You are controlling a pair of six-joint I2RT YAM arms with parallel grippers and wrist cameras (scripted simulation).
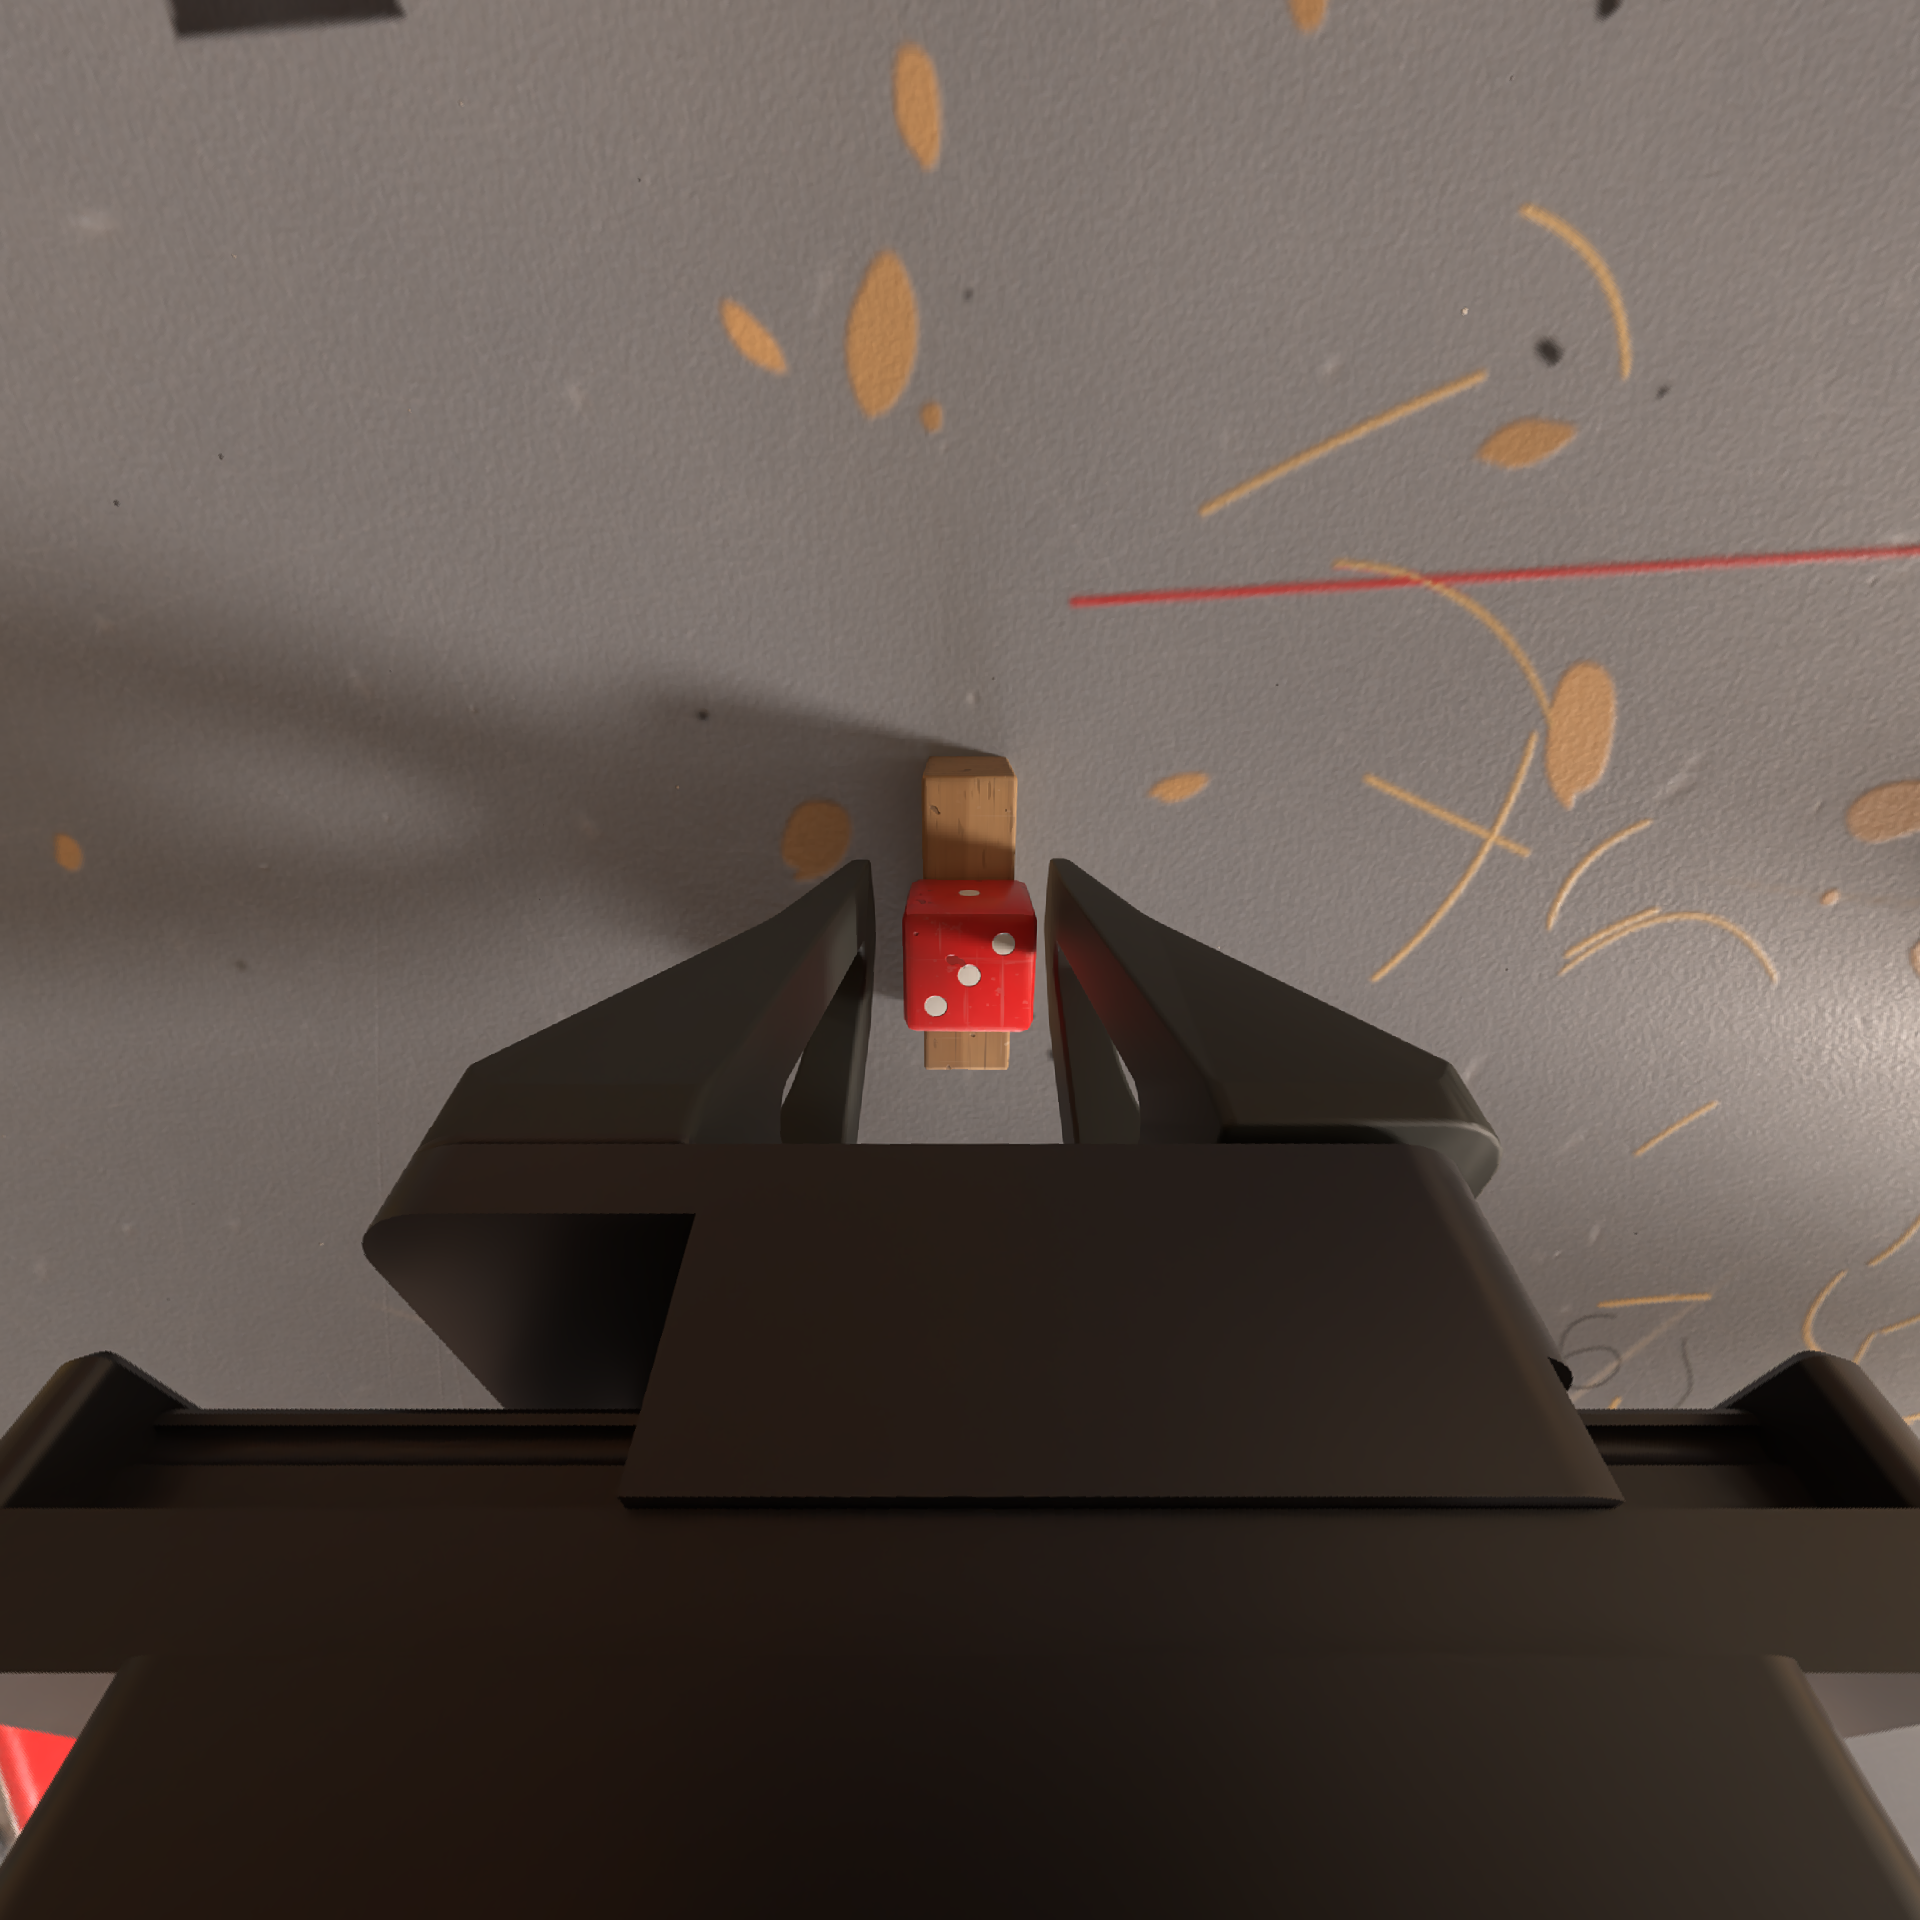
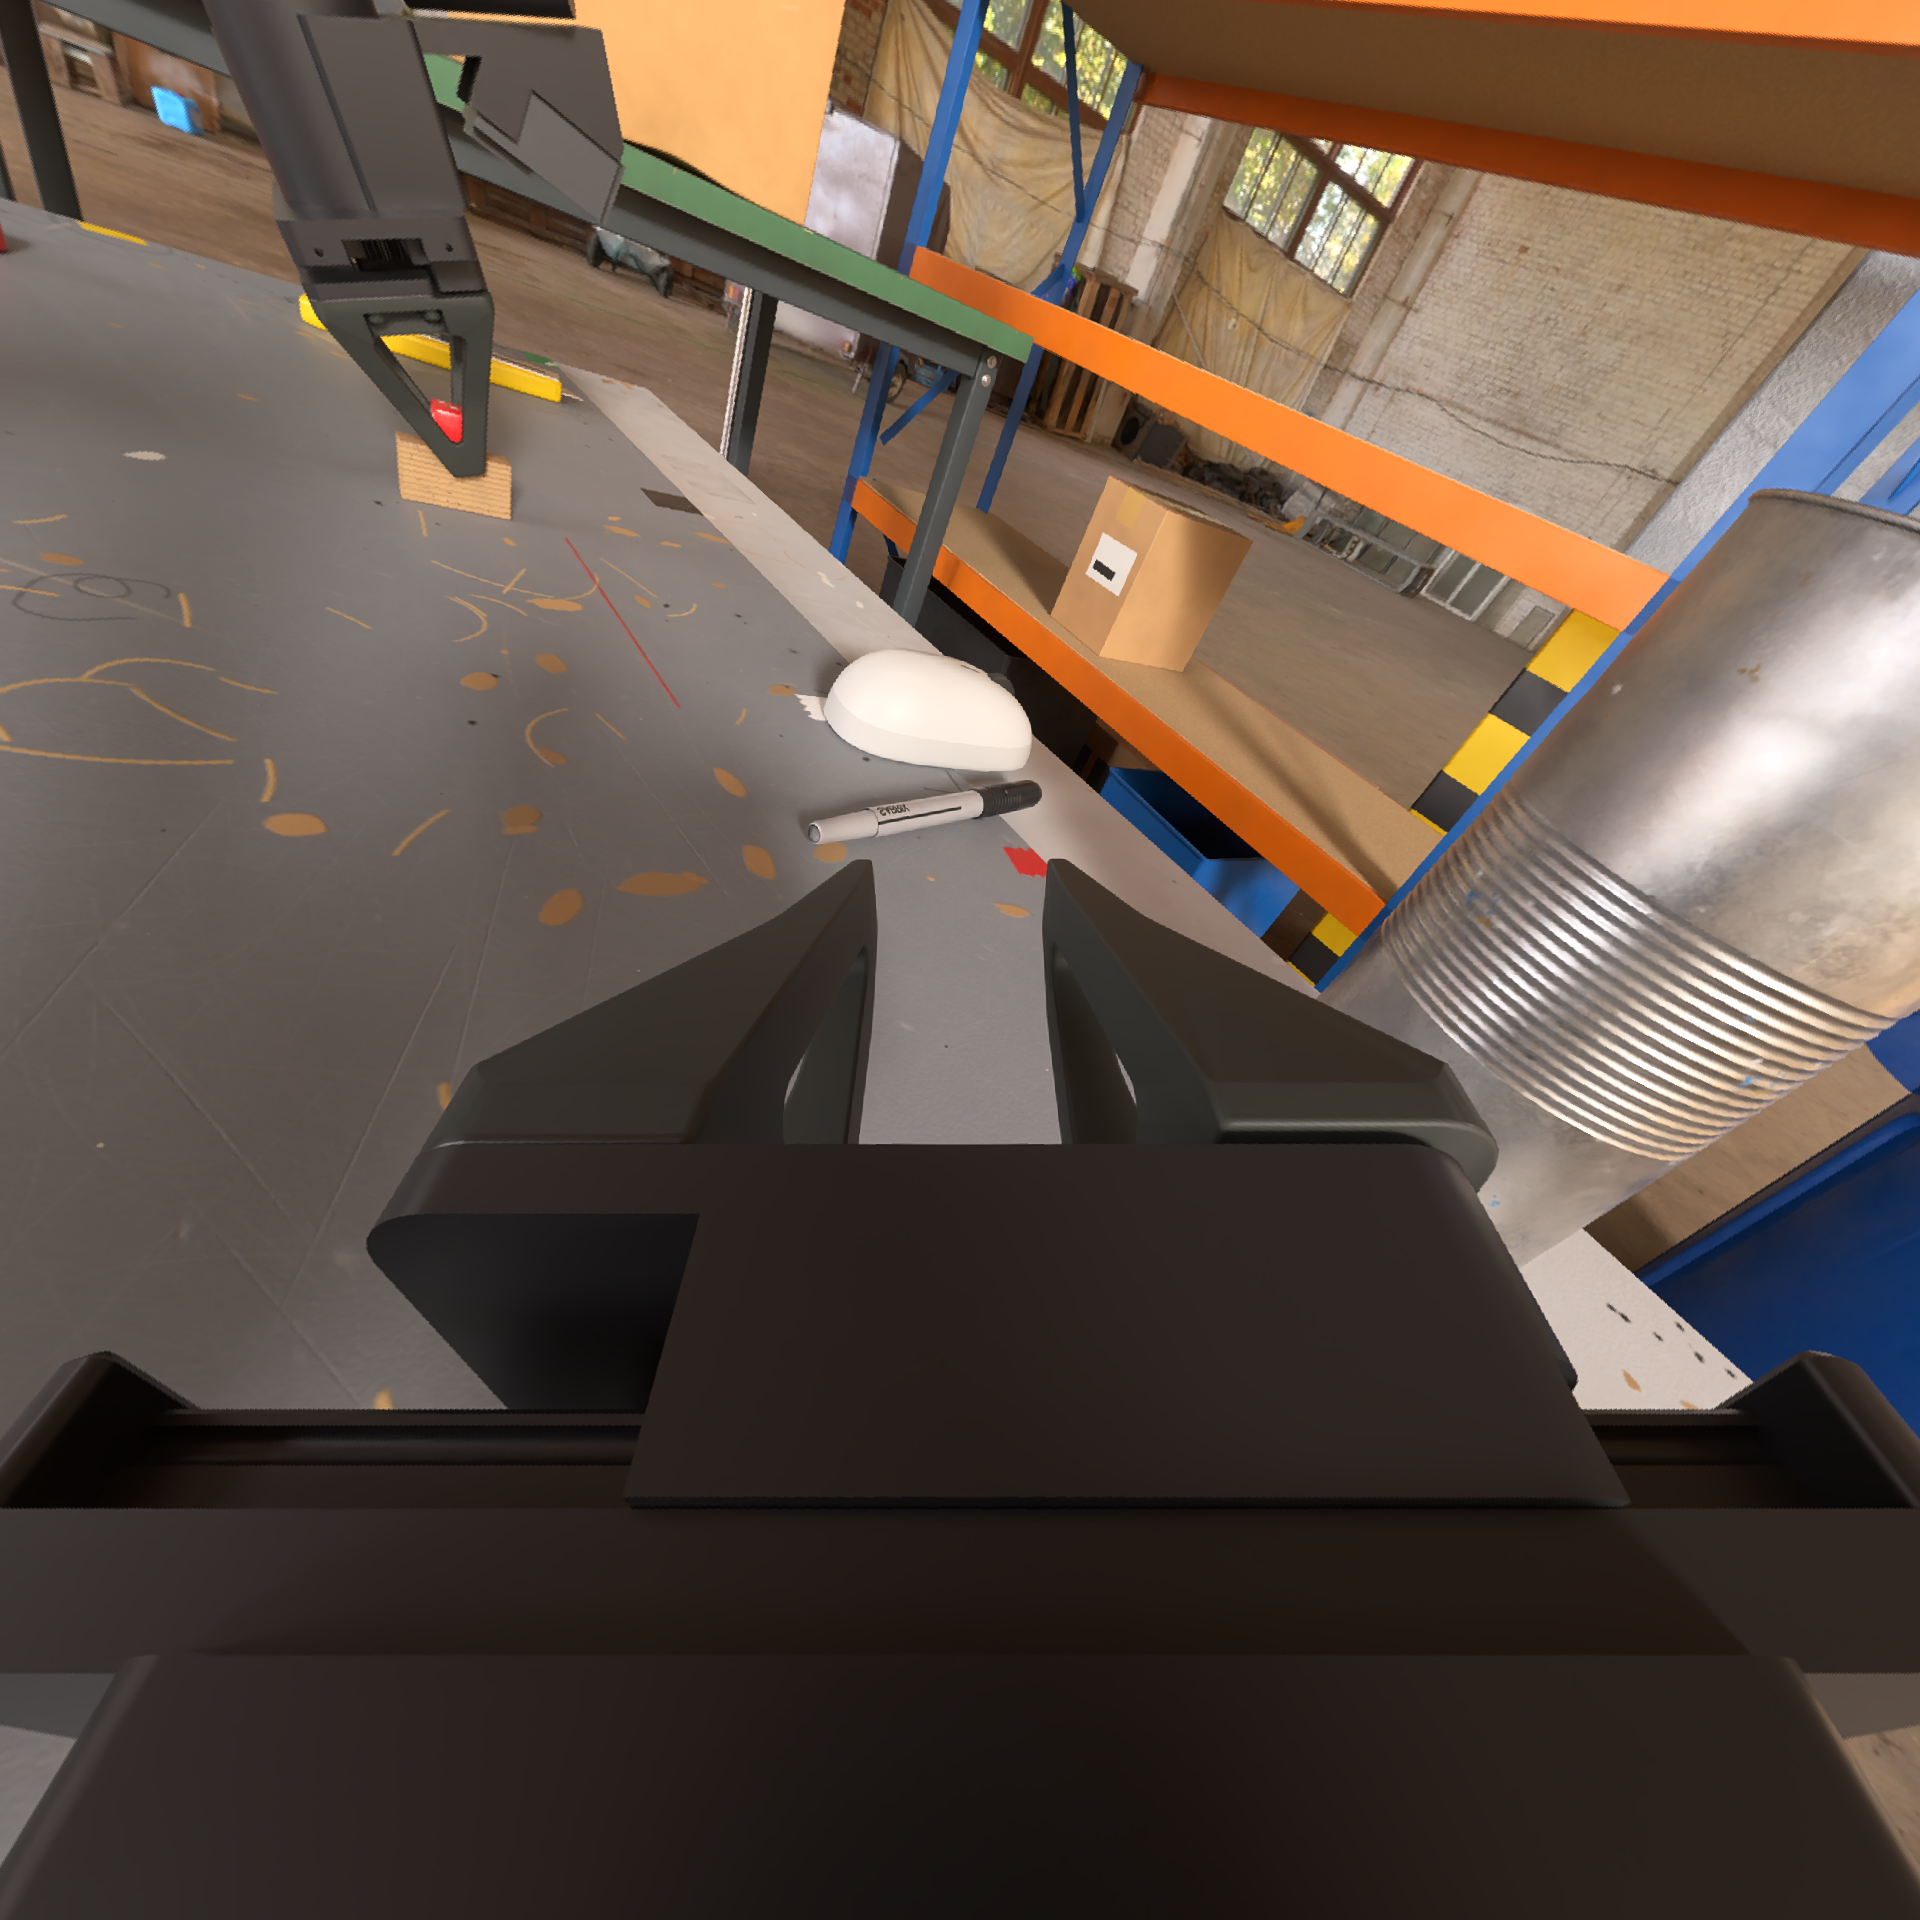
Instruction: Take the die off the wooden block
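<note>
Toward the far side of the grey worktop, well in from its edges, the wooden block lay flat with the red die sitting on top of it. The left gripper pointed straight down over them, its fingers apart, one on each side of the die with a thin gap showing on both sides in the left wrist view. From the right wrist view the same fingers reached down to the block's top, the die between them. Bare, paint-flecked surface lay all around the block, open on every side. The right gripper hung well apart from it over empty tabletop near the right-hand edge, fingers spread and holding nothing. Just ahead of it, close to that edge, lay a marker pen and a white computer mouse, the two nearly touching. Past the edge stood orange shelving with a cardboard box and a ribbed metal drum.
</note>
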